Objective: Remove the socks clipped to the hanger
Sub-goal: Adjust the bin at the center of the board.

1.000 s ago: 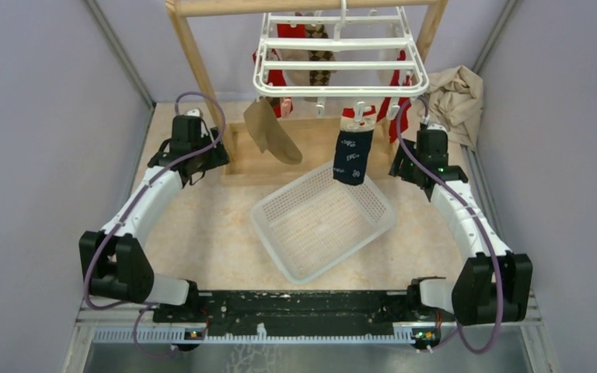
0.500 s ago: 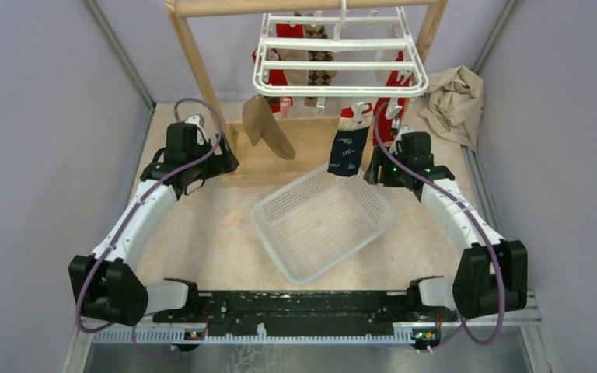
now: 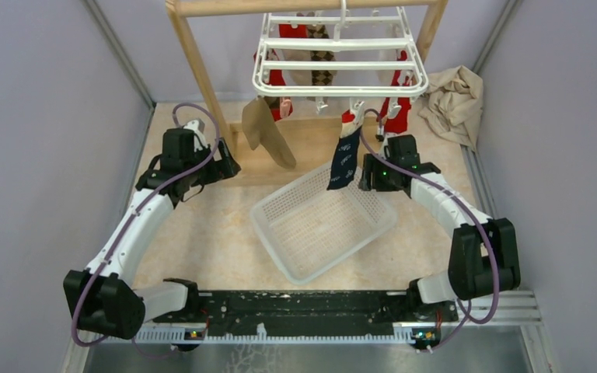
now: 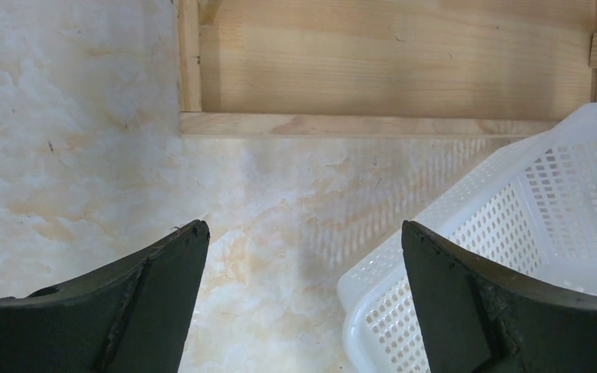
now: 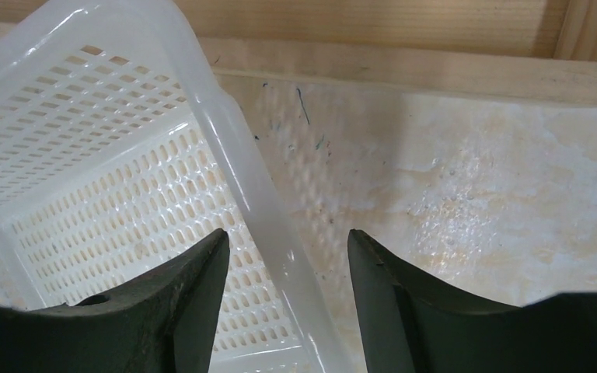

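Plainly, left claw (image 4: 303, 225) wide open, empty, right claw (image 5: 288, 233) part-open (empty too), over basket rim (image 5: 233, 155), navy sock (image 3: 343, 162) seemingly alongside.

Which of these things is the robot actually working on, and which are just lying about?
The job:
- white perforated basket
- white clip hanger
- navy sock, tan sock and red socks hanging from it

Lying about:
- wooden frame
- crumpled beige cloth
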Robot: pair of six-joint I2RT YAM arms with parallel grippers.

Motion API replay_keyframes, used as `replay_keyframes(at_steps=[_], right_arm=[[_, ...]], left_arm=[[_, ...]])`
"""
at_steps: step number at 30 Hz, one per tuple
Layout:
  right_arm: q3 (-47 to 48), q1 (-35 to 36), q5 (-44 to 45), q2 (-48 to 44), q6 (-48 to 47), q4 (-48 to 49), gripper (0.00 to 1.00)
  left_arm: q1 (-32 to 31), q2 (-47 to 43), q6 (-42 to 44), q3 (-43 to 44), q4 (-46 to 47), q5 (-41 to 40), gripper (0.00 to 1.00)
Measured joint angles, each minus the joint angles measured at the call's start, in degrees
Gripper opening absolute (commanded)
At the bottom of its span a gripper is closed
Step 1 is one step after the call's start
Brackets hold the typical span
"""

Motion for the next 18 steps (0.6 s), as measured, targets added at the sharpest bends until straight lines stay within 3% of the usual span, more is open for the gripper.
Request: replay_keyframes(at_steps=[8,12,14,18], right_arm=[[-1.27,2.75,2.19,-0.26,2.05,1.25,0.3],[-3.34,3.91,2.05,-2.86,4.04,1.27,0.14],[-4.37,4.44,2.03,-4.31,5.29,1.09,0.01],[-6.54,4.83,2.97,-7.74,9.7,0.63,0.0]], left_arm=[[-0.02,-0.44,-0.02,-0.5,-0.35,0.76,0.99],[-0.37,-0.85,-0.04,-0.5,-0.35,1.27,0.99],[-0.55,-0.87,-0.07,-0.52,-0.33,1.51,0.99],[-0.7,-0.9,-0.24,-0.52,-0.33,1.88,0.99]])
